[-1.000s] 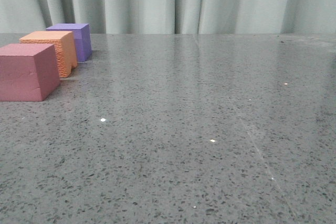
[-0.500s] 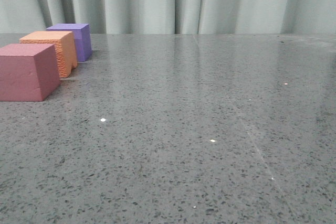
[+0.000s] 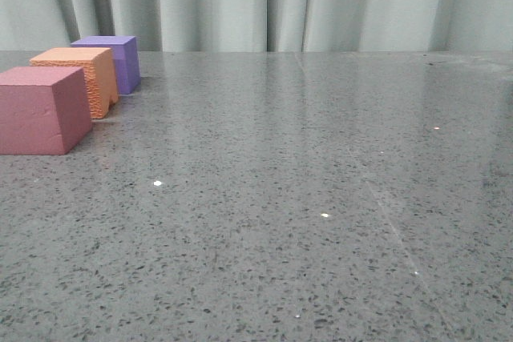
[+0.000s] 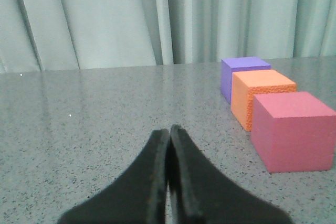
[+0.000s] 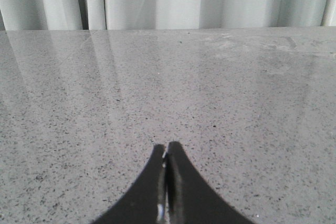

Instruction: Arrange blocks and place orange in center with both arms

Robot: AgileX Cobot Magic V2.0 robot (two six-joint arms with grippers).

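Looks basically done, orange cube [image 3: 78,78] sits between red [image 3: 42,110] and purple [image 3: 112,60], both claws, left [image 4: 169,136] and right [image 5: 166,151], pinched closed and empty, so probably nothing left but staying clear

A glossy grey speckled stone tabletop [image 3: 321,198] reflects soft light; pale grey-green pleated curtains [image 3: 321,2] hang behind

The left gripper [image 4: 169,135] has its dark pointed fingers [image 4: 152,182] pressed together with nothing between them, above the speckled grey table [image 4: 79,124]. Three cubes stand in a close row: red-pink cube [image 4: 291,132] nearest, orange cube [image 4: 260,98] in the middle, purple cube [image 4: 242,74] farthest. A pale curtain [image 4: 105,19] hangs behind.
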